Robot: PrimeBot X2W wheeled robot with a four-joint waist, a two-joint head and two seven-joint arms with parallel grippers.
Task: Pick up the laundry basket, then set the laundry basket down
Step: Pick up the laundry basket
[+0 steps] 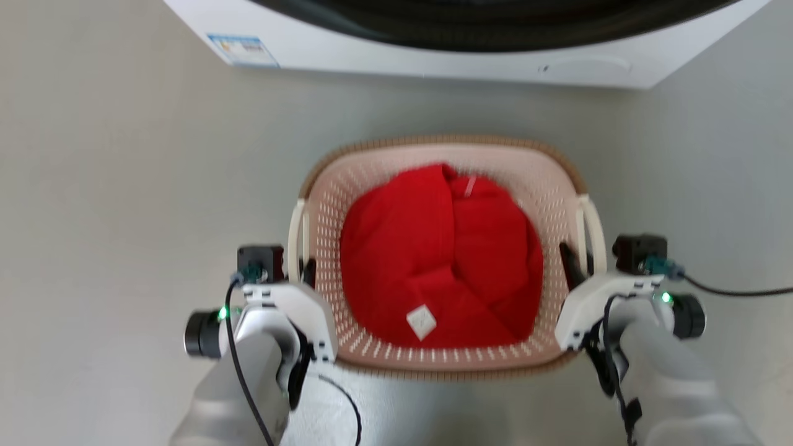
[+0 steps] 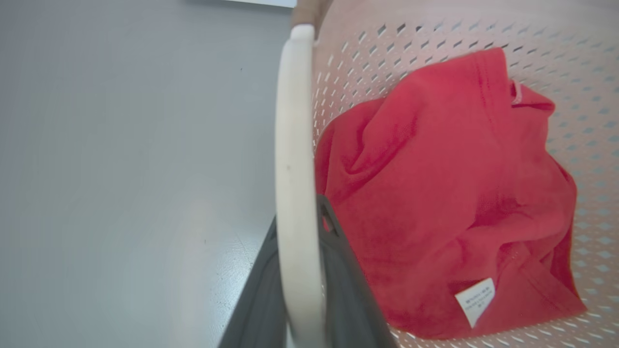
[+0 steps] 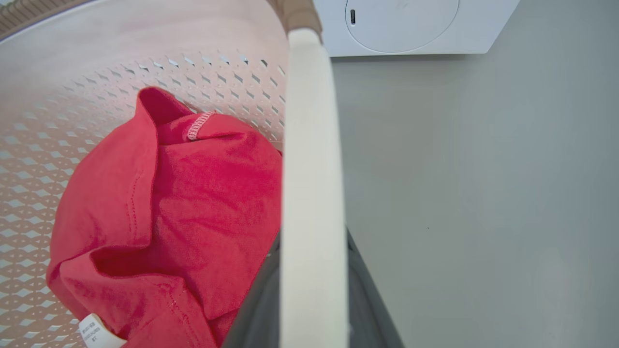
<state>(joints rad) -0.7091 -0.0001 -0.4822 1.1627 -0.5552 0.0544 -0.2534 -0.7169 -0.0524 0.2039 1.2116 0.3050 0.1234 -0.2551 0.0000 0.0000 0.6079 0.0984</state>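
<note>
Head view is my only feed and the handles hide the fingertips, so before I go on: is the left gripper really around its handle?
Observer: Yes. In the left wrist view the left gripper has one dark finger on each side of the white left handle of the laundry basket, closed against it.
Operator: And the right side?
Observer: Same there. The right gripper straddles the right handle, with a finger on each side of it.
Operator: Any cloth caught in either grip?
Observer: No. The red garment lies down inside the basket wall, and just the handle sits between each pair of fingers.
</note>
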